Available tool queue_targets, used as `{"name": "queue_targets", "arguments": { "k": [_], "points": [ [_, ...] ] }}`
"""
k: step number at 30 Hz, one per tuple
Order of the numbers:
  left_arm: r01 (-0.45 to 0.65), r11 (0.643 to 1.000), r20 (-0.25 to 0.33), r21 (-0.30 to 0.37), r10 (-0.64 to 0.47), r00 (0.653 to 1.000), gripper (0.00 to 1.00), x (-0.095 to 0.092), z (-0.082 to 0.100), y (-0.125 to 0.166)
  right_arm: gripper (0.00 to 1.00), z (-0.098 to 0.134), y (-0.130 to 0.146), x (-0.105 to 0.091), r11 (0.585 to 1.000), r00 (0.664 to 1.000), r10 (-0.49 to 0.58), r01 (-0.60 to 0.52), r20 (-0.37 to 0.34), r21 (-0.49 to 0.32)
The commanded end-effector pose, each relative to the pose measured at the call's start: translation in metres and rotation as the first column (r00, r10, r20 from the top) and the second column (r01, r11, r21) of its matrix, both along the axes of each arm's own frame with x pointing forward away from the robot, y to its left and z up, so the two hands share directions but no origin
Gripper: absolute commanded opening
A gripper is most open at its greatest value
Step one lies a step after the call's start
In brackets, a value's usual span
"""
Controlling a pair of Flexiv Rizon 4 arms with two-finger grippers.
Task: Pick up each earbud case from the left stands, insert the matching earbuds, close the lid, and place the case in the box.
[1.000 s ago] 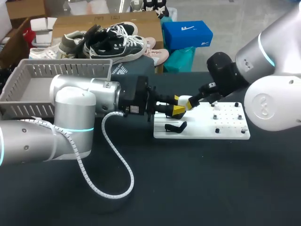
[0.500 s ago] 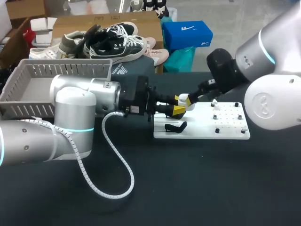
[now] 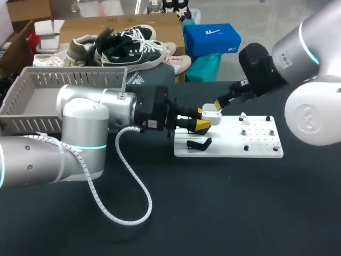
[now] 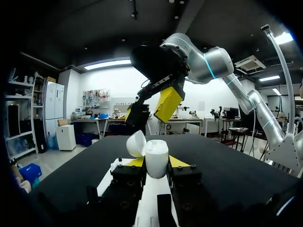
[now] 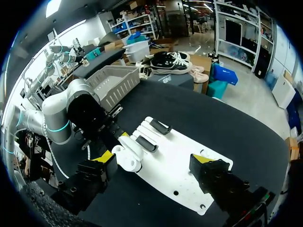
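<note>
Grey basket stands at the far left of the counter, judged to be the box for finished cases; much of its near side is hidden behind the left arm. That arm lies level across the counter, its jaws pinching the white earbud case from two sides, clear of the white stand board, with the lid swung open. This is judged a presenting hold, steadying the case so the other arm can load it. Two black stands rest at the board's left end, empty. The right arm comes in from the right, its jaws spread wide and empty, poised above and just beyond the open case. Whether any earbud sits inside the case cannot be determined: no view shows the cavity plainly. Small items on the pegs toward the board's right end are too small to identify
</note>
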State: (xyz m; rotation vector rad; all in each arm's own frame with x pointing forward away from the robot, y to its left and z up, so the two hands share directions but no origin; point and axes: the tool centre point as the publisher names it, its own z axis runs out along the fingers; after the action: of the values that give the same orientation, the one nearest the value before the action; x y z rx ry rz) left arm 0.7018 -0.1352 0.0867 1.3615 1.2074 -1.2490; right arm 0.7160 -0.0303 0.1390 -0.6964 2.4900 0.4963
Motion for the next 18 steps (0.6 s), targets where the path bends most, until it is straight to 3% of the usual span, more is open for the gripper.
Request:
{"name": "queue_targets", "arguments": {
  "k": [1,6,12,18],
  "points": [
    [0.008,1.000,0.024,-0.016,-0.008,1.000,0.00,-0.001,0.002,0.000,1.00,0.012,-0.018,-0.023,0.995,0.997,-0.069,0.071,0.036,-0.069],
    [0.012,0.998,0.058,-0.057,-0.009,0.998,0.00,-0.004,0.006,0.000,1.00,0.008,-0.037,-0.033,0.988,0.993,-0.117,0.117,0.013,-0.100],
    [0.017,0.998,0.096,-0.060,-0.011,0.995,0.00,-0.005,0.009,0.000,1.00,-0.003,-0.059,-0.042,0.972,0.986,-0.168,0.164,-0.011,-0.171],
    [0.019,0.998,0.100,-0.054,-0.013,0.995,0.00,-0.004,0.008,0.000,1.00,-0.016,-0.076,-0.048,0.901,0.985,-0.172,0.165,0.018,-0.401]
  ]
}}
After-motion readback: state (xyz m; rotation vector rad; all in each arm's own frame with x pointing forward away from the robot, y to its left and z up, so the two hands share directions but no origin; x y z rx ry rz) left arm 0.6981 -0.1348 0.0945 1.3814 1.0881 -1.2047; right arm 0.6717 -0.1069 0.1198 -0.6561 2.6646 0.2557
